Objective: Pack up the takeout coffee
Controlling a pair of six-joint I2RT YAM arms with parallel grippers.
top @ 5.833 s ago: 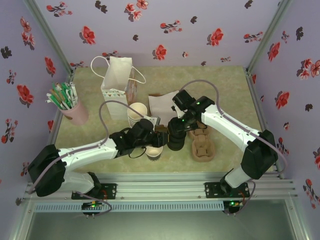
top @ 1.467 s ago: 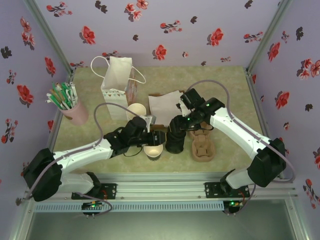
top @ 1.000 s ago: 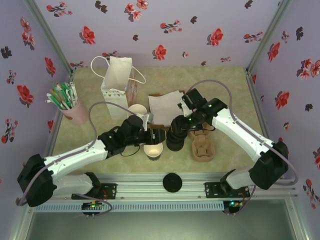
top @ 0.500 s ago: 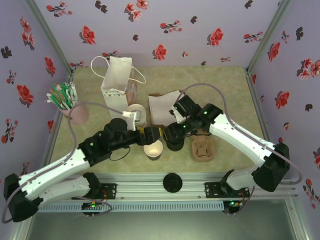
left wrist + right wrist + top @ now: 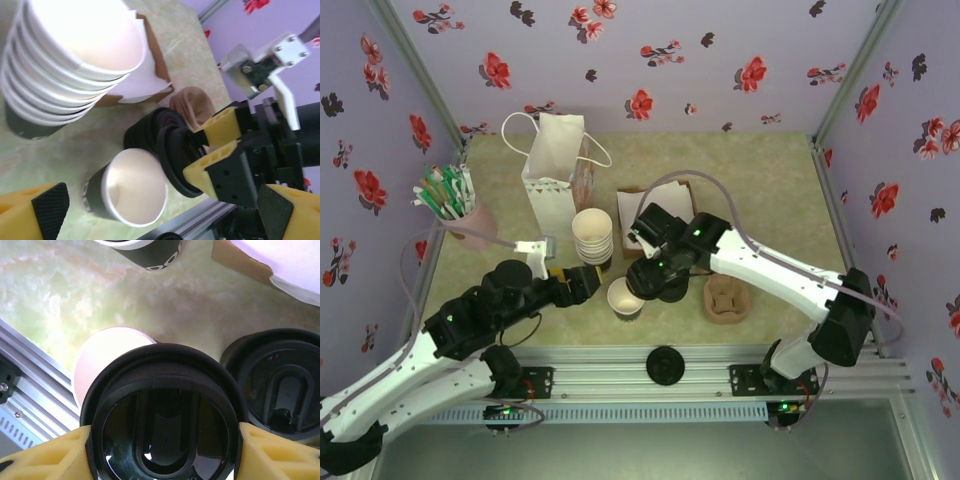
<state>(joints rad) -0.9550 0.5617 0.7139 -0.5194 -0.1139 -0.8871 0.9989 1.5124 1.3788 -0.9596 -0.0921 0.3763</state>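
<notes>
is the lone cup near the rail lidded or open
Open. The cup's cream inside shows bare to its rim, and the right claw holds a black lid close by, not on it.

The small paper cup stands upright at the near middle of the table. It is dark outside, cream inside, open and empty. Its round black lid is held up just right of it, not on yet.

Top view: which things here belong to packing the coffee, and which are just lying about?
Job: open cup, lid in right hand, likely carrier and paper bag.
Lying about: cup stack, spare lids, straws, paper sheets, lid on the rail.
</notes>
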